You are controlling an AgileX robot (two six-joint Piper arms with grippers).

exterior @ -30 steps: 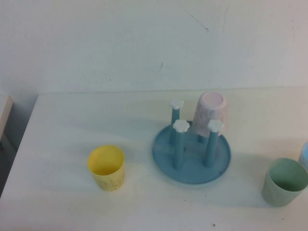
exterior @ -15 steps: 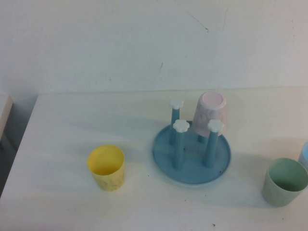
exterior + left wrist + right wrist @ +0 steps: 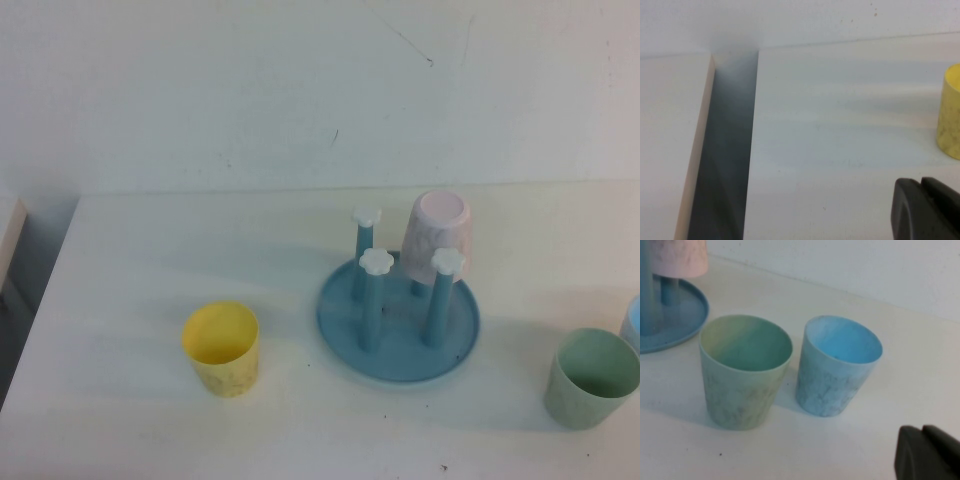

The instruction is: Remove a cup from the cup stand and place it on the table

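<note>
Pink cup [image 3: 437, 238] upturned on stand [image 3: 398, 322], we see yellow cup [image 3: 221, 348] left, green cup [image 3: 592, 378] right, left hand [image 3: 927, 210] and right hand [image 3: 927, 452] low over tabletop [image 3: 140, 260], closed.

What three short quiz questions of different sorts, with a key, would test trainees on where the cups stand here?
1. True or false: the pink cup sits upside down on the cup stand.
2. Which cup is nearest the left gripper? A yellow cup B green cup C blue cup
3. Fill in: the right gripper hangs over the ___ near two cups.
Key: 1 true; 2 A; 3 table.
</note>
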